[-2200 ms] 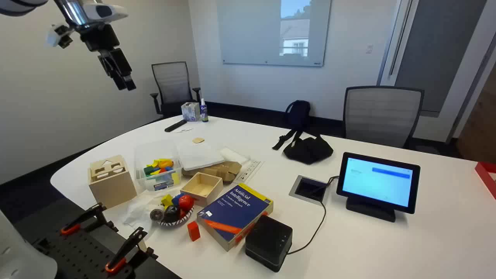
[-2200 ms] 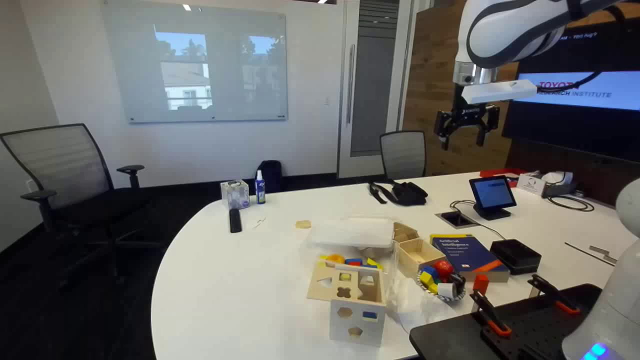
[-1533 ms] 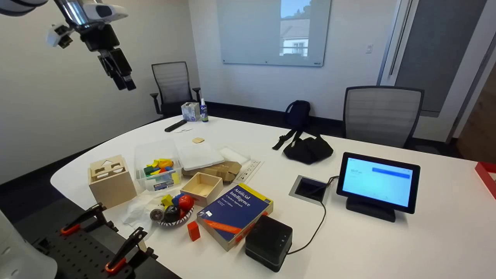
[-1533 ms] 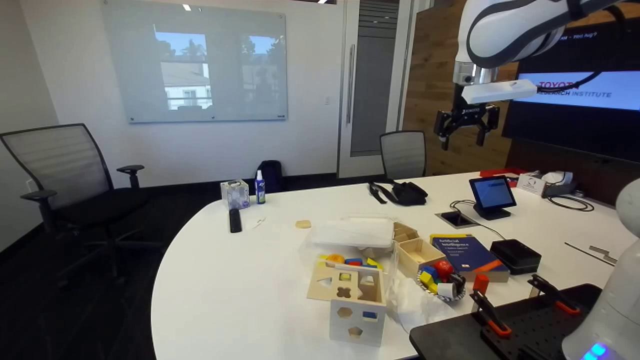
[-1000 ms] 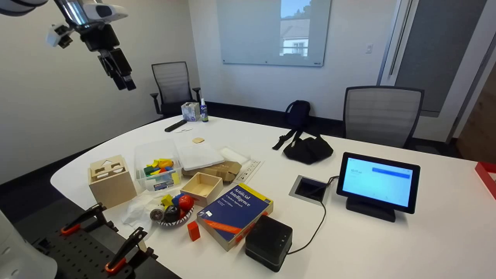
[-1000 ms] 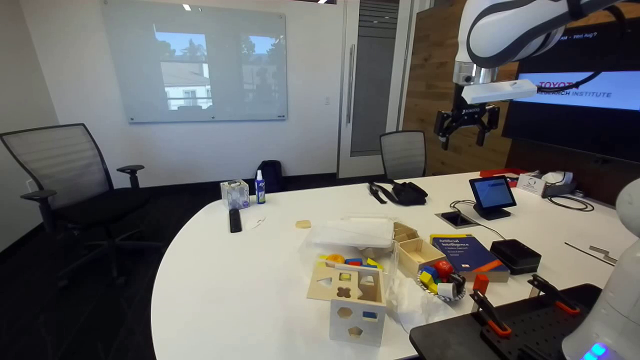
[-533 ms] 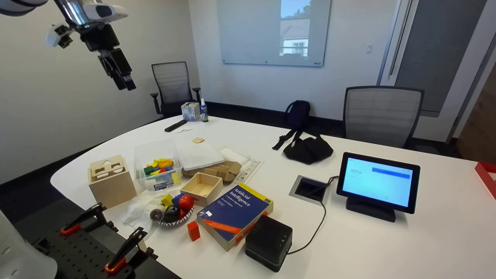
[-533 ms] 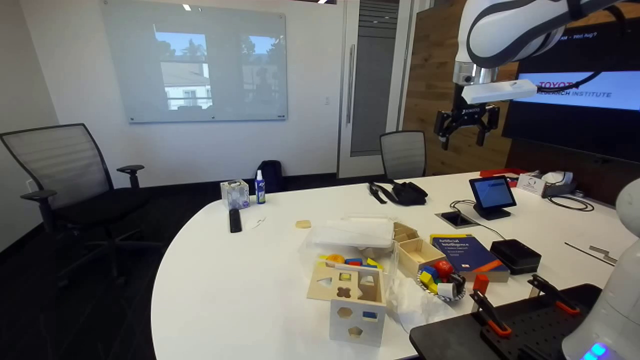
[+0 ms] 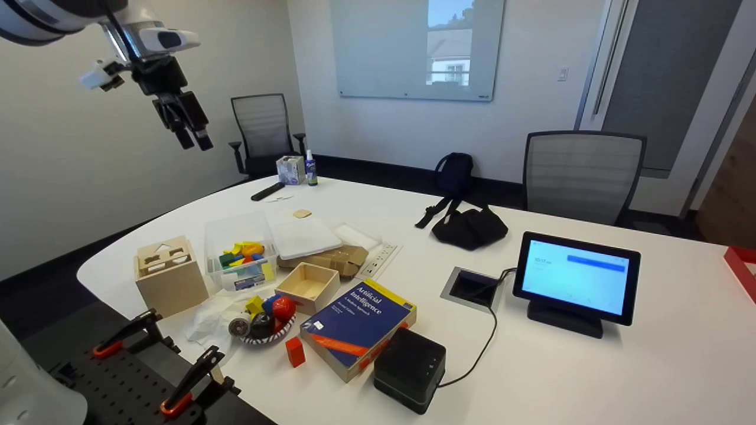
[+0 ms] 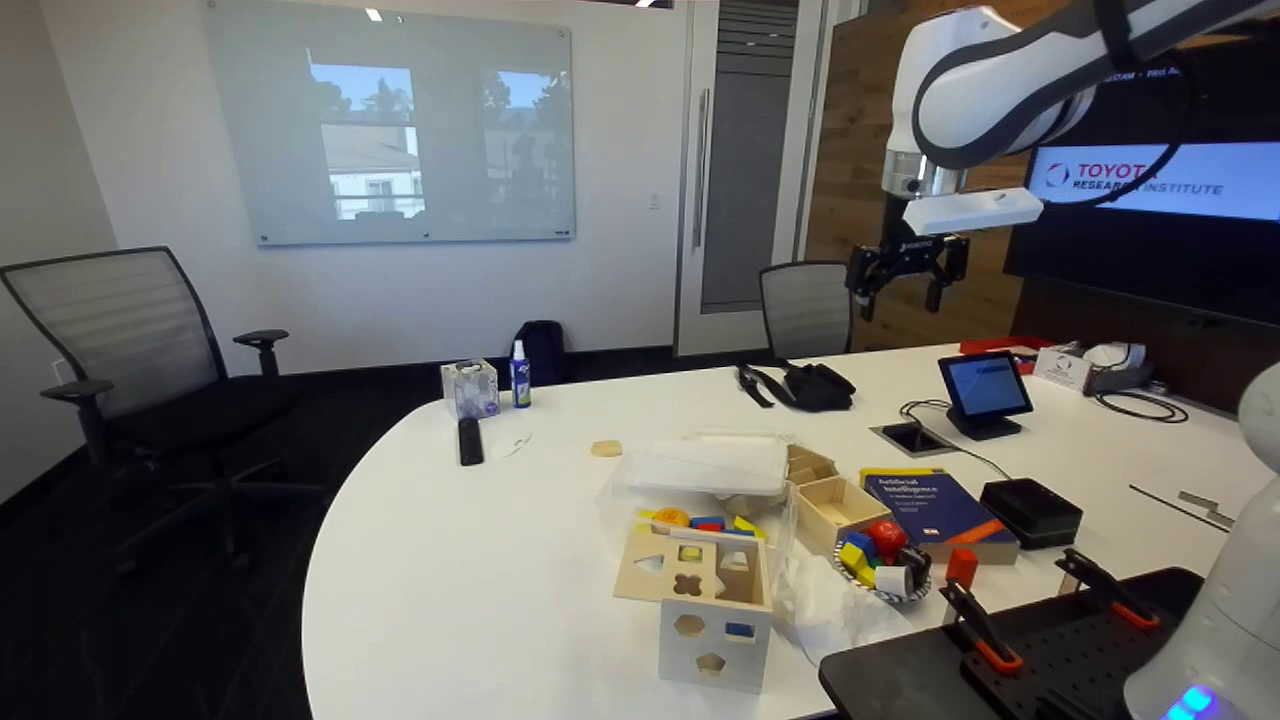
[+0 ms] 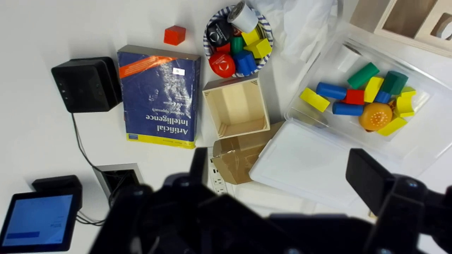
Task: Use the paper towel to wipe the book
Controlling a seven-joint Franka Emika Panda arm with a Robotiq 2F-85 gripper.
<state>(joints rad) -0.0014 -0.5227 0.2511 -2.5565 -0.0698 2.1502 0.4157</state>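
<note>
The book [image 9: 360, 321] lies flat on the white table, dark blue with an orange-red band and a yellow edge. It also shows in an exterior view [image 10: 935, 510] and at the left of the wrist view [image 11: 159, 95]. A crumpled white paper towel [image 9: 215, 321] lies beside the bowl of blocks; it also shows in an exterior view [image 10: 840, 605] and at the top of the wrist view [image 11: 305, 24]. My gripper [image 9: 196, 141] hangs high above the table, open and empty, in both exterior views [image 10: 900, 300]. In the wrist view its fingers [image 11: 279, 158] stand wide apart.
A small black box [image 9: 409, 369] touches or nearly touches the book. A red block [image 9: 295, 352], a striped bowl [image 11: 266, 58] of blocks, an open wooden box [image 9: 308, 286], a clear bin [image 9: 239, 227], a wooden shape sorter [image 9: 171, 283] and a tablet [image 9: 576, 277] stand around.
The arm stays still until half a second ago. Now my gripper is slightly lower, shifted right in an exterior view and left in an exterior view. The things on the table have not moved.
</note>
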